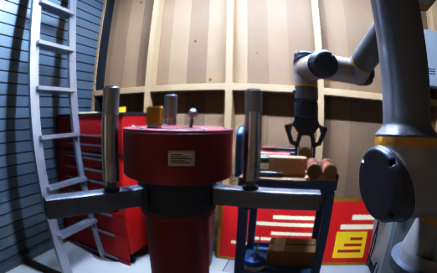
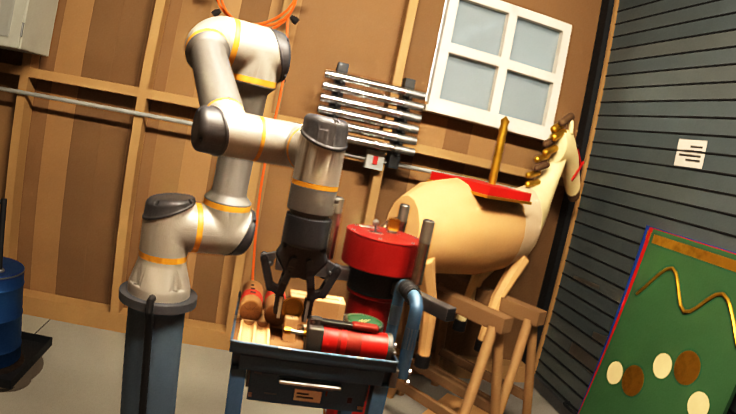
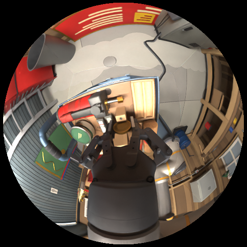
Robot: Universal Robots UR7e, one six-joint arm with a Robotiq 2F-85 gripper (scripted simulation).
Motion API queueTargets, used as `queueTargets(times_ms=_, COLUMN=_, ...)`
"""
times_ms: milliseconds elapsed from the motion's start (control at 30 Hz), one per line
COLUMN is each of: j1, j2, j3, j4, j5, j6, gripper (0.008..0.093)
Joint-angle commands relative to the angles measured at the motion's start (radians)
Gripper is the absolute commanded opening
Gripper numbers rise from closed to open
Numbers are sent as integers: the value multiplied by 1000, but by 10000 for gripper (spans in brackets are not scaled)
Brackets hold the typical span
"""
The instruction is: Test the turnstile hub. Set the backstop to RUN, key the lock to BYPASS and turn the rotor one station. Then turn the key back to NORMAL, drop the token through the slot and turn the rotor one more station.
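The brass token (image 3: 122,127) sits over a small wooden stand on the blue cart, and it is between my open fingers. My gripper (image 3: 122,128) (image 1: 305,147) (image 2: 295,309) points straight down over the cart top. The red turnstile hub (image 1: 178,153) (image 2: 380,252) stands beside the cart, with a small ball-topped lever (image 1: 192,114) and an amber block (image 1: 154,114) on its top. Grey rotor arms (image 1: 268,197) with upright steel posts (image 1: 253,138) stick out from its waist.
The blue cart (image 2: 314,355) also carries a red and grey power tool (image 3: 80,110) (image 2: 347,341), a green-lidded tin (image 3: 80,135), wooden blocks (image 1: 288,164) and red-capped rolls (image 1: 321,168). A carousel horse (image 2: 478,226) stands behind the hub, a ladder (image 1: 54,125) and a red cabinet on its far side.
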Motion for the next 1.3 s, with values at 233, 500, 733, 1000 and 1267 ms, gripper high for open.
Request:
queueTargets(times_ms=233, j1=0, j2=-1, j3=-2, j4=5, j5=0, j6=0, gripper=80)
queueTargets(times_ms=500, j1=0, j2=-14, j3=-19, j4=32, j5=0, j6=0, gripper=80)
queueTargets(times_ms=733, j1=0, j2=-33, j3=-49, j4=81, j5=0, j6=0, gripper=80)
queueTargets(times_ms=1000, j1=0, j2=-56, j3=-96, j4=150, j5=0, j6=0, gripper=80)
queueTargets(times_ms=1267, j1=0, j2=-73, j3=-143, j4=215, j5=0, j6=0, gripper=80)
